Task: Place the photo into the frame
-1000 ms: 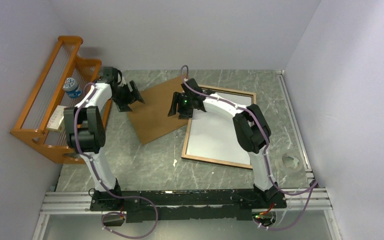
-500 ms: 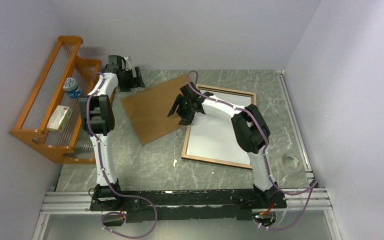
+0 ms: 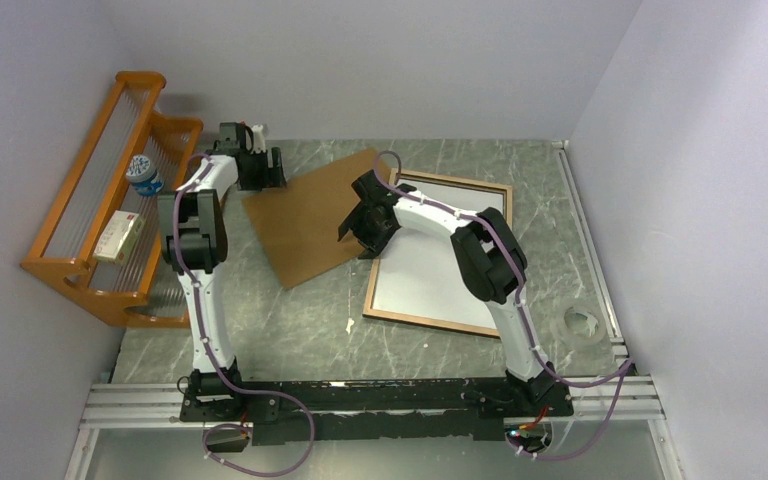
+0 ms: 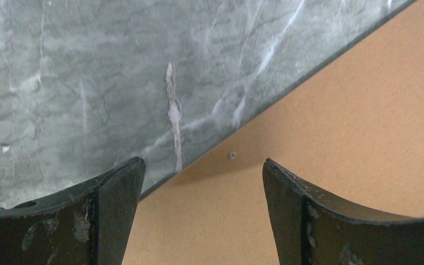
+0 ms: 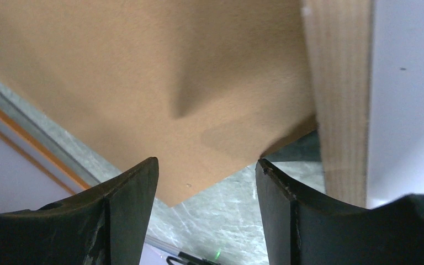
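The frame (image 3: 434, 324) lies back-up right of centre, brown rails showing. The photo (image 3: 430, 262) lies inside it, plain white back up. A brown backing board (image 3: 305, 215) lies tilted to the frame's left, its right corner tucked under the frame's left rail. My left gripper (image 3: 260, 170) is open and empty at the board's far-left corner; its wrist view (image 4: 203, 163) shows the board's edge (image 4: 337, 138) between the jaws. My right gripper (image 3: 365, 225) is open and empty over the board's right corner (image 5: 143, 66), beside the frame rail (image 5: 337, 99) and photo (image 5: 408, 83).
An orange wooden rack (image 3: 100, 230) stands along the left wall, holding a can (image 3: 144, 175) and a small box (image 3: 120, 235). A clear tape roll (image 3: 582, 325) lies at the right edge. A small white scrap (image 3: 349, 325) lies on the marbled table (image 3: 290, 330).
My left arm has stretched out and carried its gripper farther back, to the board's far-left corner. My right gripper has turned and shifted slightly towards me over the board's right corner.
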You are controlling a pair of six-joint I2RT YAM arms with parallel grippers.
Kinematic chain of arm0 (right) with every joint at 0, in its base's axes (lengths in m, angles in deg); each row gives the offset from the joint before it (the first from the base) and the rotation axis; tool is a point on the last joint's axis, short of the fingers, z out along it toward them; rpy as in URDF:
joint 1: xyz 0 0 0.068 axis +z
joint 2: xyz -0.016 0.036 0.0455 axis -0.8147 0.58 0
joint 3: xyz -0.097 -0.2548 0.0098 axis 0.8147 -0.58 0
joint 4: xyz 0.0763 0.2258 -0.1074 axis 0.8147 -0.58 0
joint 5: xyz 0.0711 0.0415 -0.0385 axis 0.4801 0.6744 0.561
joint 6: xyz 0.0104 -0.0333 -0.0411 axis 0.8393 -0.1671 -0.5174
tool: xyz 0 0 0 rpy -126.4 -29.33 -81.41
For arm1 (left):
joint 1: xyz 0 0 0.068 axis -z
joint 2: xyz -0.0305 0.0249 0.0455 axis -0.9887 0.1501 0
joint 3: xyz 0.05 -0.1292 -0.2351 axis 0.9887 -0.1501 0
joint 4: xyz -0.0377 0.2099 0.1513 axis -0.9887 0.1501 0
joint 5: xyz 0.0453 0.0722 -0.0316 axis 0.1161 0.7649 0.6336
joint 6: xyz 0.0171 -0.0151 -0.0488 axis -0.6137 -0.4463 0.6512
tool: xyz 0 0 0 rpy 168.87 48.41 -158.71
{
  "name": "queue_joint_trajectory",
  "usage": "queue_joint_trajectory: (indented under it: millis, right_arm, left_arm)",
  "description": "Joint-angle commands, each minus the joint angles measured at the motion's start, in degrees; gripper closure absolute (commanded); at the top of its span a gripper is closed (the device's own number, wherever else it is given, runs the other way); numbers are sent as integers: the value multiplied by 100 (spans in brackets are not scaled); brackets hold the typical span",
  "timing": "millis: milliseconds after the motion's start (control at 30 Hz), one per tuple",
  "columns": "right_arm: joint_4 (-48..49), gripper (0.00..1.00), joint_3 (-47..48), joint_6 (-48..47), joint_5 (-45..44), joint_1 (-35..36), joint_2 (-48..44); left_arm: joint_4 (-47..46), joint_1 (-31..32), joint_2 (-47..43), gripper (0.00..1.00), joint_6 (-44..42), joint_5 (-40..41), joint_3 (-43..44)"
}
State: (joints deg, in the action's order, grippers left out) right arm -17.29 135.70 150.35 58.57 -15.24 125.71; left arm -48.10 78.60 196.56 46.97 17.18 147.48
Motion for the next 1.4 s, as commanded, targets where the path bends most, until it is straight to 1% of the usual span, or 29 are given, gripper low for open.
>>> queue_joint_trajectory:
  millis: [0, 133, 233, 333, 433, 467, 567, 633, 767, 900, 1033, 1200, 1233, 1300, 1367]
  right_arm:
    - [-496, 33, 256, 230, -394, 54, 143]
    - [-459, 30, 224, 137, -457, 64, 231]
    - [-89, 27, 75, -115, -376, 66, 247]
    - [355, 26, -86, -524, -69, 38, 273]
    - [671, 27, -265, -984, 163, -24, 232]
    - [869, 27, -426, -1082, 270, -50, 156]
    - [1306, 27, -860, -1192, 516, -146, -69]
    - [1322, 27, -930, -1200, 525, -159, -118]
    - [1205, 27, -750, -1268, 442, -147, -22]
    - [1024, 27, -606, -1561, -54, -151, -44]
    - [956, 26, -602, -2219, -665, -151, -283]
    - [867, 26, -489, -2791, -708, -133, -794]
    - [974, 26, -490, -2872, -654, -126, -907]
    - [1256, 26, -459, -3048, -558, -93, -1030]
    - [1447, 26, -248, -3218, -422, -77, -894]
  left_arm:
    - [467, 13, -308, 19, -104, 94, -705]
    - [667, 13, -640, 18, -113, 295, -1149]
    - [766, 11, -826, 19, -114, 375, -1424]
    - [991, 13, -917, 19, -103, 466, -1617]
    - [1275, 20, -1168, 21, 253, 797, -1977]
    - [1297, 15, -1401, 21, 437, 972, -2206]
    - [1367, 41, -1832, 23, 760, 1170, -2765]
    - [1439, 64, -2021, 22, 875, 1256, -3009]
    - [1515, 74, -2290, 22, 1115, 1227, -3317]
    - [1634, 74, -2377, 22, 1197, 1213, -3219]
    - [1792, 66, -2268, 20, 1055, 1422, -2829]
    - [2033, 66, -2129, 19, 1019, 1540, -2314]
    - [2065, 66, -2111, 19, 1020, 1710, -2233]
    - [2129, 73, -2085, 19, 1024, 1807, -2082]
    - [2116, 74, -2073, 15, 1009, 1862, -2030]
